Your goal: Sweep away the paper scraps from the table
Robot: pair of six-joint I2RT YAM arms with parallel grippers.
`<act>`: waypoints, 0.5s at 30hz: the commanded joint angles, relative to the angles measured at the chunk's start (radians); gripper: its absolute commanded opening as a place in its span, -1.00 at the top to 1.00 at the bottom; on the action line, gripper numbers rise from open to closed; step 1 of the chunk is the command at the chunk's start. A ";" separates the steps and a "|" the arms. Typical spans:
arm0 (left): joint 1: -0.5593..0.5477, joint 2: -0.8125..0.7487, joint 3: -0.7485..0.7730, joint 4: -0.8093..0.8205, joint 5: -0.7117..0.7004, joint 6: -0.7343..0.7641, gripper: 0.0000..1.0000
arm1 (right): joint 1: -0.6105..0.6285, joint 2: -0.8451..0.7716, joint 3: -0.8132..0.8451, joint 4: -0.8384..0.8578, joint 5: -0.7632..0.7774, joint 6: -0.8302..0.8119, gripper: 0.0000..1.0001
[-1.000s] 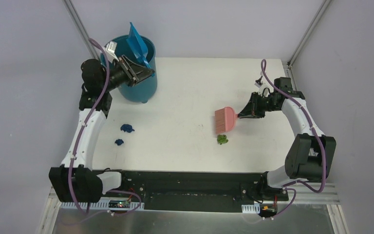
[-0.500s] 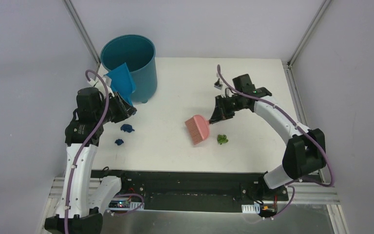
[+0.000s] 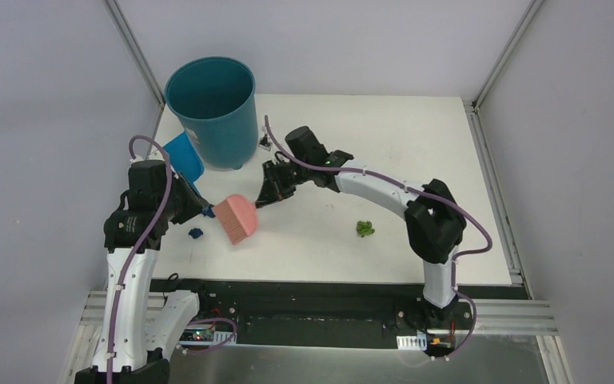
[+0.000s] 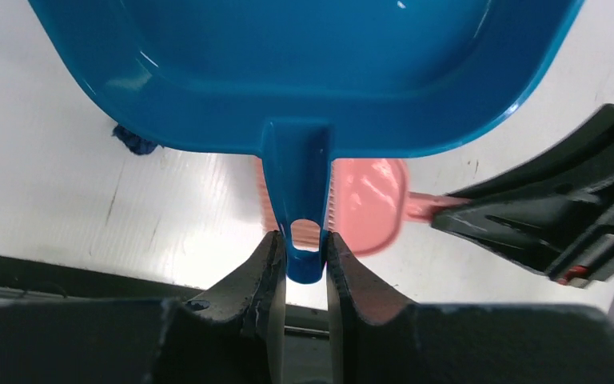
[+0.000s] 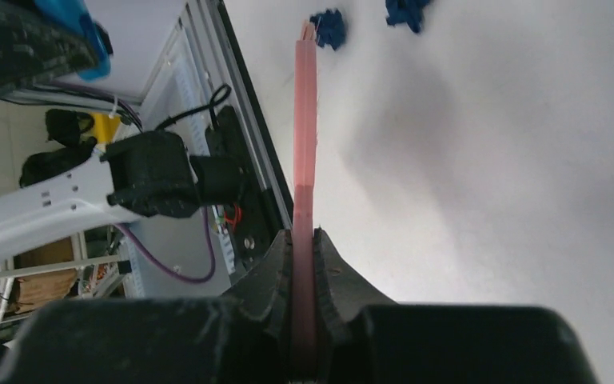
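Left hand (image 4: 304, 250): clamped on the blue dustpan (image 4: 304, 72) by the tip of its handle (image 4: 302, 184). Right hand (image 5: 304, 240): closed tight on the thin stem of the pink brush (image 5: 305, 120), bristles pointing away from the wrist.

Item 1, paper scraps. Dark blue wads (image 3: 196, 233) lay on the white table (image 3: 416, 144) on the near side of the teal bin (image 3: 212, 104), just beside the brush head (image 3: 237, 221). One olive-green wad (image 3: 364, 229) lay well apart from the bin, to its right and nearer the arm bases. Handling, judged: very light, soft and crumpled, likely to roll or skip ahead of a fast stroke. These are not pieces to pinch. They should be pushed with the bristles, in short low strokes, into the pan's mouth.

Item 2, blue dustpan. Rigid, glossy plastic that looked slippery. Gripped so far out on the handle, it could pivot if its lip were pressed hard. It was held tilted beside the bin's near left flank. Whether its lip touched the table could not be told.

Item 3, arm poses. Left arm stood tall from its base, elbow high, wrist bent toward the bin. Right arm reached long across the table toward the bin, wrist dipped, the brush slanting down on the bin's near side.
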 commanded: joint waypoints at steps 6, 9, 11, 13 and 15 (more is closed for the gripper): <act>-0.004 0.034 0.051 -0.054 -0.112 -0.175 1.00 | 0.044 0.301 0.186 0.674 -0.124 0.673 1.00; -0.004 0.049 0.088 -0.075 -0.168 -0.154 1.00 | 0.063 0.403 0.259 0.821 -0.149 0.848 1.00; -0.004 0.053 0.118 -0.086 -0.195 -0.147 1.00 | 0.077 0.477 0.331 0.880 -0.152 0.929 1.00; -0.004 0.047 0.139 -0.088 -0.212 -0.146 1.00 | 0.094 0.552 0.422 0.881 -0.137 0.993 1.00; -0.004 0.047 0.158 -0.095 -0.238 -0.137 1.00 | 0.111 0.617 0.503 0.869 -0.111 1.032 1.00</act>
